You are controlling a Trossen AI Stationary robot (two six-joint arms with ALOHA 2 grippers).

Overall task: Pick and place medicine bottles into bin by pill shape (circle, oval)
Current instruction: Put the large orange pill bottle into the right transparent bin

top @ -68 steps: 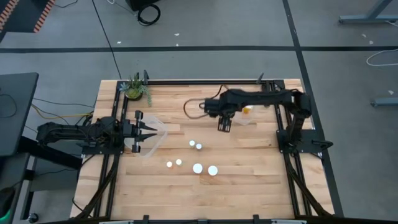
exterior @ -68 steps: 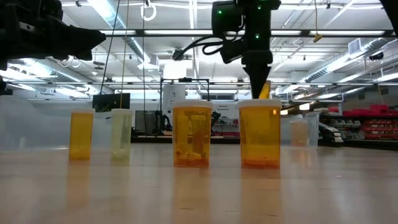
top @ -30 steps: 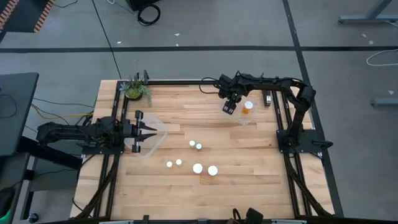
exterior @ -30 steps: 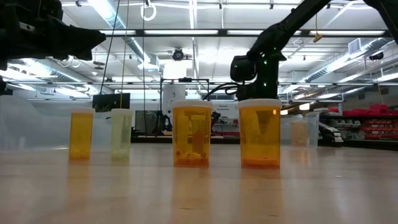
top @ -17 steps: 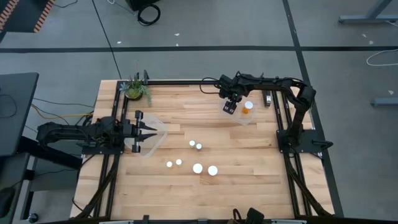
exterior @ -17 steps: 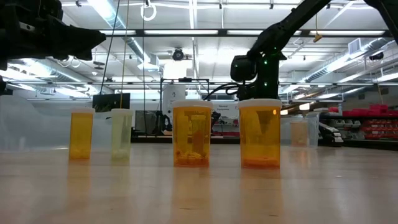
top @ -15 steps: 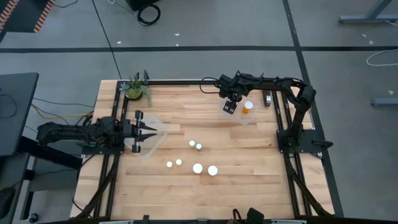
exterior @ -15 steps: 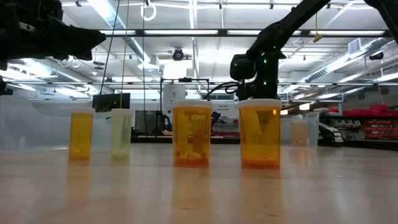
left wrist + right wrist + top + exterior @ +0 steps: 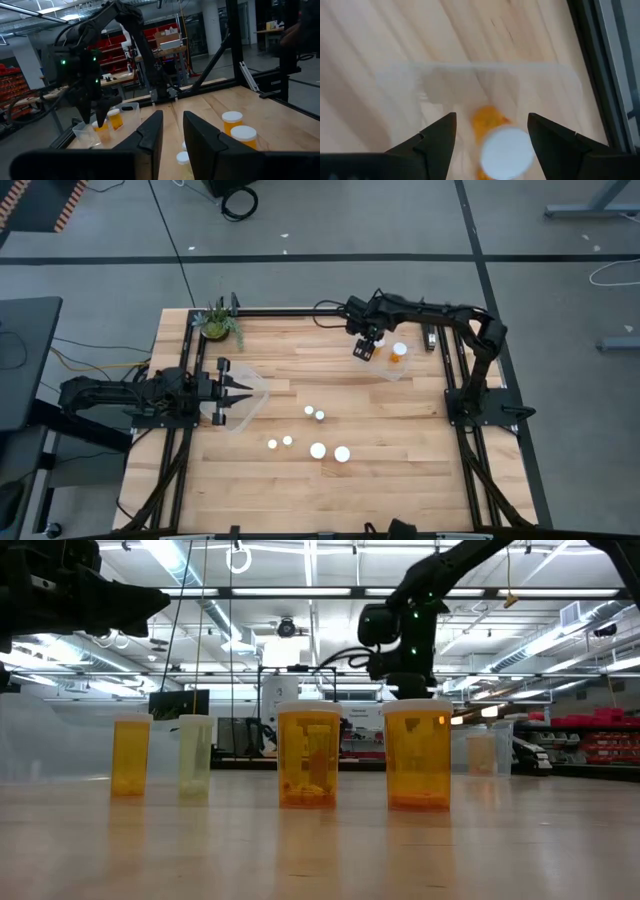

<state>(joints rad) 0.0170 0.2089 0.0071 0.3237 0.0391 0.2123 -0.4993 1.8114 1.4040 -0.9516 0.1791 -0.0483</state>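
Several white-capped medicine bottles (image 9: 318, 450) stand loose in the middle of the wooden table; in the low view they show as orange bottles (image 9: 417, 753). Two orange bottles stand in a clear bin (image 9: 392, 371) at the far right; one also shows in the right wrist view (image 9: 505, 149). My right gripper (image 9: 362, 349) hovers open and empty over the left part of that bin, above its rim (image 9: 485, 65). My left gripper (image 9: 243, 391) is open and empty over a second clear bin (image 9: 256, 406) at the left.
A green potted plant (image 9: 217, 322) stands at the table's far left corner. Black frame rails run along the table's left and right sides. Bare wood lies between the loose bottles and both bins.
My right gripper has come down a little and gone toward the table's far edge, over the bin, staying open. Two orange bottles stand in the right bin.
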